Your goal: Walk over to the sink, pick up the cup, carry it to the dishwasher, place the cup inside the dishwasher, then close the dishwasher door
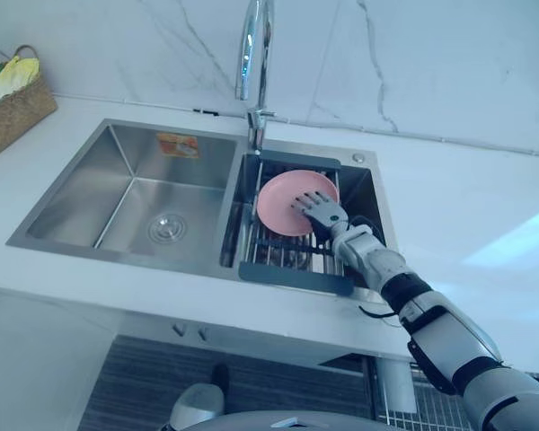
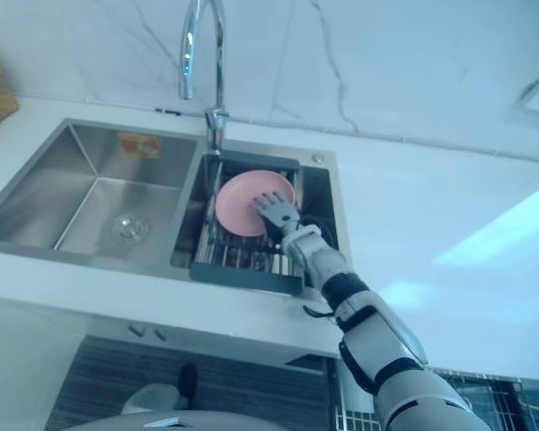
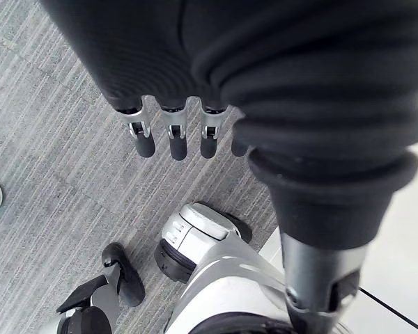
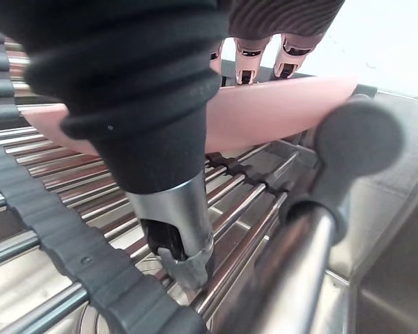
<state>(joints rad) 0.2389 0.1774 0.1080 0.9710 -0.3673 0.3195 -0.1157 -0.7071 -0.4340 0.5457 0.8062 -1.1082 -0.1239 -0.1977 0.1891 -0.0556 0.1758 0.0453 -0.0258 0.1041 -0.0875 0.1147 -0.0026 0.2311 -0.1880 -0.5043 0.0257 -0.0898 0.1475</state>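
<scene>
Pink plate lay on the dish rack in the right basin of the sink. Head views showed the right hand spread flat on it; the wrist view added straight fingers over its rim, thumb down by the bars. The left hand hung relaxed above the floor

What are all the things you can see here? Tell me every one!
Sink: one, silver, two basins, set in the counter.
Tap: one, shiny silver, behind the sink.
Rack: one, dark frame, metal bars, over the right basin.
Plate: one, pink, on the rack.
Sticker: one, orange, left basin's back wall.
Basket: one, brown, counter's far left.
Counter: one, white, around the sink.
Right robot hand: one, silver, on the plate.
Left robot hand: one, silver, open, above grey floor.
</scene>
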